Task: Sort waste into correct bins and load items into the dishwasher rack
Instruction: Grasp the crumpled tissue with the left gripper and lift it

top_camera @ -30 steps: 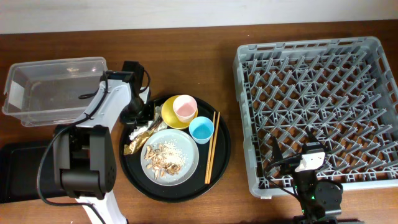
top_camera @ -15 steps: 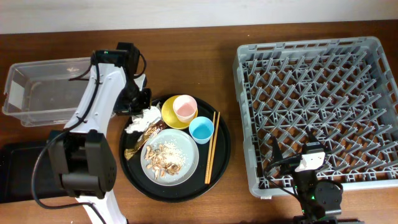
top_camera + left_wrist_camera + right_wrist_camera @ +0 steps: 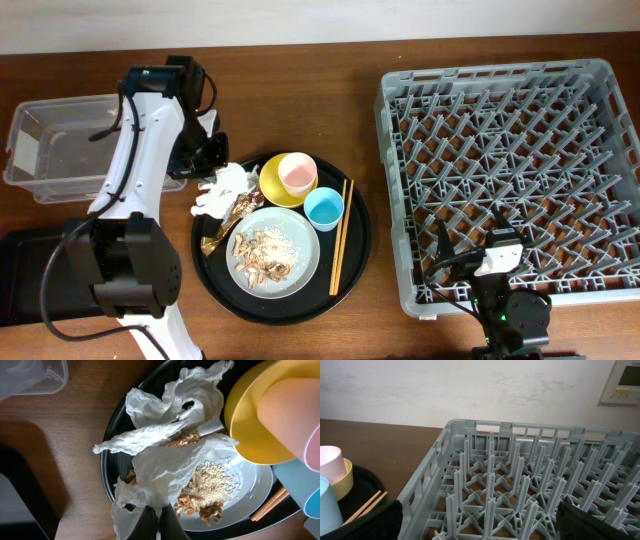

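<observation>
My left gripper (image 3: 207, 162) is shut on crumpled white paper (image 3: 222, 186) and holds it above the left rim of the round black serving tray (image 3: 355, 255); the paper hangs wide in the left wrist view (image 3: 170, 455). A gold foil wrapper (image 3: 222, 232) lies on the tray. The pale grey plate (image 3: 308, 262) holds rice and brown scraps (image 3: 268, 255). A pink cup (image 3: 297, 174) sits in the yellow dish (image 3: 270, 186), next to a light blue cup (image 3: 323, 208) and chopsticks (image 3: 341, 236). My right gripper (image 3: 470, 252) is open at the rack's front edge. The grey rack (image 3: 510, 170) is at right.
A clear plastic tub (image 3: 70, 150) stands at the back left, just left of my left arm. A shallow black tray (image 3: 30, 275) lies at the front left. The rack's pegs (image 3: 520, 485) fill the right wrist view.
My left gripper has lifted the white paper off the serving tray and moved it left and back, toward the clear tub. The right arm has not moved.
</observation>
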Robot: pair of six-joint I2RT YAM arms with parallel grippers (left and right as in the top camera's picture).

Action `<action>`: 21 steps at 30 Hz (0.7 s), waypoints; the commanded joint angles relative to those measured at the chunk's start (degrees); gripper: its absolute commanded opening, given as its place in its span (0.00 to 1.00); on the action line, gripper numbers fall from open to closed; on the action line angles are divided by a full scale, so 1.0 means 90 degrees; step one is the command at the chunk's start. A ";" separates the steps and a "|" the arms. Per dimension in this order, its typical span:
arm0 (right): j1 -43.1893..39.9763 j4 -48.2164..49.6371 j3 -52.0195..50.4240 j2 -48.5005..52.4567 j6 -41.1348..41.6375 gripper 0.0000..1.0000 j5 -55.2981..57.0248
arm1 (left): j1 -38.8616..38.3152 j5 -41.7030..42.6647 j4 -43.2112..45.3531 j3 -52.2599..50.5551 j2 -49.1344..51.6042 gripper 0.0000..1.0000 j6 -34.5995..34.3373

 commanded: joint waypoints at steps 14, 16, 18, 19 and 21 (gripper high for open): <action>-0.0022 -0.0024 -0.0046 -0.0041 -0.0044 0.98 0.0078 | 0.2290 0.0039 0.2093 0.0901 0.0017 0.01 -0.1129; -0.0024 -0.0024 -0.0046 -0.0041 -0.0044 0.98 0.0078 | 0.2679 -0.0012 0.2293 0.0901 0.0034 0.03 -0.1127; -0.0024 -0.0024 -0.0046 -0.0041 -0.0044 0.98 0.0078 | 0.2888 -0.0010 0.2302 0.0901 0.0036 0.04 -0.1129; -0.0024 -0.0024 -0.0046 -0.0041 -0.0041 0.98 0.0078 | 0.2956 -0.0012 0.2285 0.0901 0.0036 0.04 -0.1127; -0.0022 -0.0024 -0.0046 -0.0041 -0.0044 0.98 0.0078 | 0.3077 -0.0007 0.2217 0.0901 0.0036 0.29 -0.1127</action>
